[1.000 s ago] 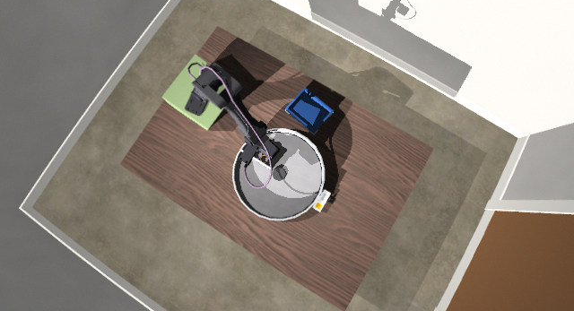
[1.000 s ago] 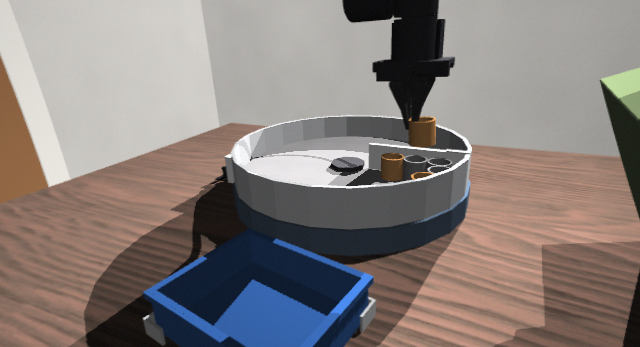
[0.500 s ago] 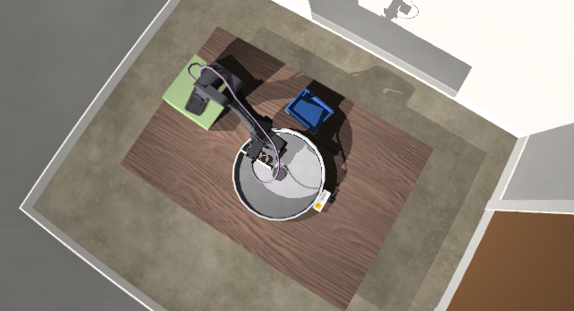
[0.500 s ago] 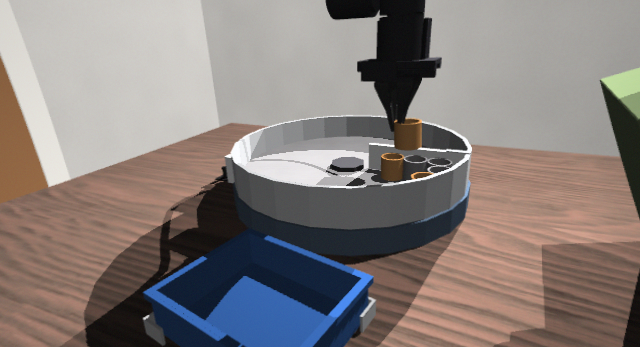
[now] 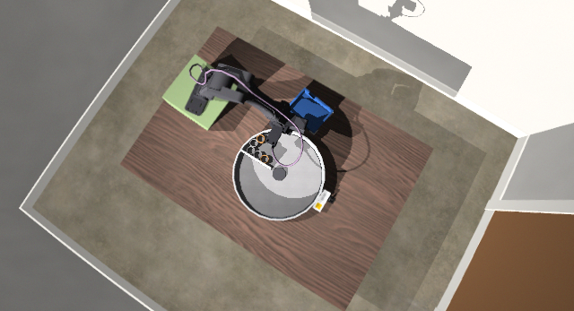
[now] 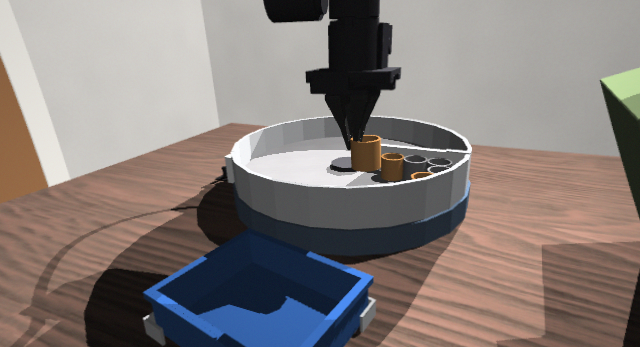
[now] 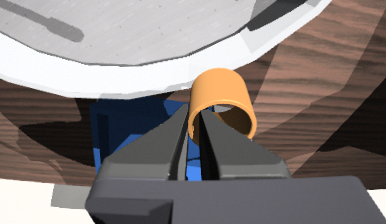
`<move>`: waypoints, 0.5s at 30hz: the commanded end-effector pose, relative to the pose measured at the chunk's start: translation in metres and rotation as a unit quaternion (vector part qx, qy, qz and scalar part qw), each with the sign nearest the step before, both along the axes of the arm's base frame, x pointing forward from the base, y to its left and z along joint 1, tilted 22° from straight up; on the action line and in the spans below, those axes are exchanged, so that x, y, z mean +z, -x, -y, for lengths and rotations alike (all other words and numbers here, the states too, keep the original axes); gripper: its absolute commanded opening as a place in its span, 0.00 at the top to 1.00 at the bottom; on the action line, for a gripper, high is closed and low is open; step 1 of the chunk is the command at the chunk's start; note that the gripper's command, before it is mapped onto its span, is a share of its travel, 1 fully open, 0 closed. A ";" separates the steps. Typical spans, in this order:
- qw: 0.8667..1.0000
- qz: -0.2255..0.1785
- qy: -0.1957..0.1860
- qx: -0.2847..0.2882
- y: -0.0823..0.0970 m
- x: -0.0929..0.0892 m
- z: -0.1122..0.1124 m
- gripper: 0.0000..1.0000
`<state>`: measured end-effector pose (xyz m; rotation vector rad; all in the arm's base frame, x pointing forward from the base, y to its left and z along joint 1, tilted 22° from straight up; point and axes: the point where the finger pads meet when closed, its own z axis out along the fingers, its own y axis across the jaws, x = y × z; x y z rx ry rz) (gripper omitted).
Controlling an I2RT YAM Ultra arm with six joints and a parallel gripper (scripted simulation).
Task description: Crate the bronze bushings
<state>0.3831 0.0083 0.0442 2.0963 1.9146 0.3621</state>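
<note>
Claw (image 7: 194, 131) | grasping bushing (image 7: 221, 97) by its wall | bushing hanging at fingertips, frame centre, over turntable (image 7: 144, 75) rim, crate (image 7: 129, 120) showing below

A dark brown wood-grain tabletop (image 5: 188, 177) carries four things. Near its middle sits a round white turntable (image 5: 251, 203) with a raised rim, resting on a blue base (image 6: 350, 232). Just beside the turntable stands an open blue crate (image 6: 260, 297), close but apart from it. At one short edge of the tabletop sits a pale green block (image 5: 177, 93). A small white and yellow box (image 5: 322, 200) lies against the turntable's edge about a quarter turn round from the crate.
</note>
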 end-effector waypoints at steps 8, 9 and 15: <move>0.999 0.005 0.010 -0.033 -0.042 0.019 -0.065 1.00; 0.999 0.005 0.009 -0.033 -0.045 0.020 -0.072 1.00; 0.999 0.005 0.009 -0.033 -0.063 0.025 -0.108 1.00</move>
